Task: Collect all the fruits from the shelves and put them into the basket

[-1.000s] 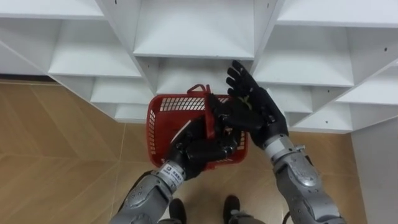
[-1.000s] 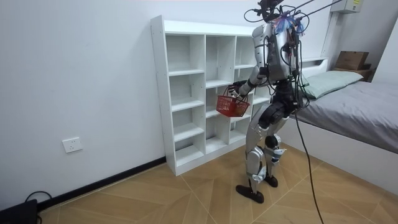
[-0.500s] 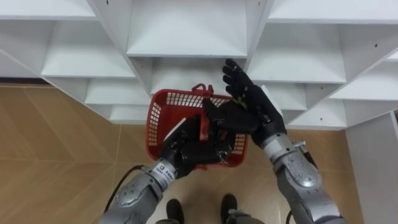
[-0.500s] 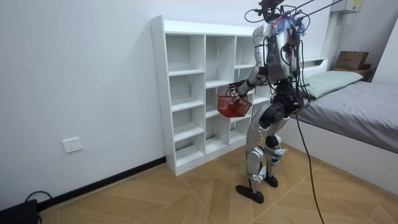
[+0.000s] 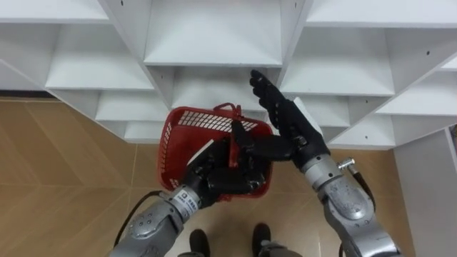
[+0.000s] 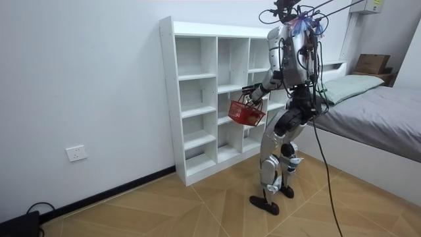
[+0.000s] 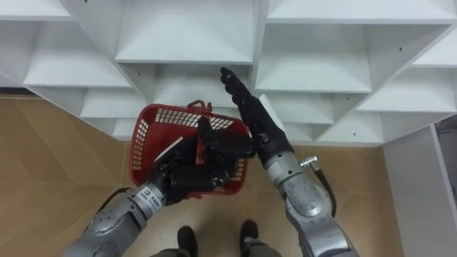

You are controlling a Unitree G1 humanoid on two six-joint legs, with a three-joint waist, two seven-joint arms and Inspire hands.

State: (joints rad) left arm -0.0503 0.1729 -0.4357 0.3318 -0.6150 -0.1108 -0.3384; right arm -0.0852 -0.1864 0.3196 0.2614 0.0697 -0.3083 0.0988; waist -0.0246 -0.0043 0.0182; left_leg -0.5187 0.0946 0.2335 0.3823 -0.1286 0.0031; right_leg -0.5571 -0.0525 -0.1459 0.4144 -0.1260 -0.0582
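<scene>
Room view: robot faces the white closet (image 6: 197,85); left hand (image 5: 227,173) grasps the red basket (image 5: 175,139) handle, right hand (image 5: 287,128) released, probably reaching inside next.

Bright, even indoor light, no glare.
Soft grey shading inside closet (image 6: 217,99) compartments, deeper twd the back; white wall (image 6: 85,85) evenly lit; wood floor (image 6: 197,204) w/ faint sheen. Eye views: wide-angle, shelf lines splay outward at edges.
</scene>
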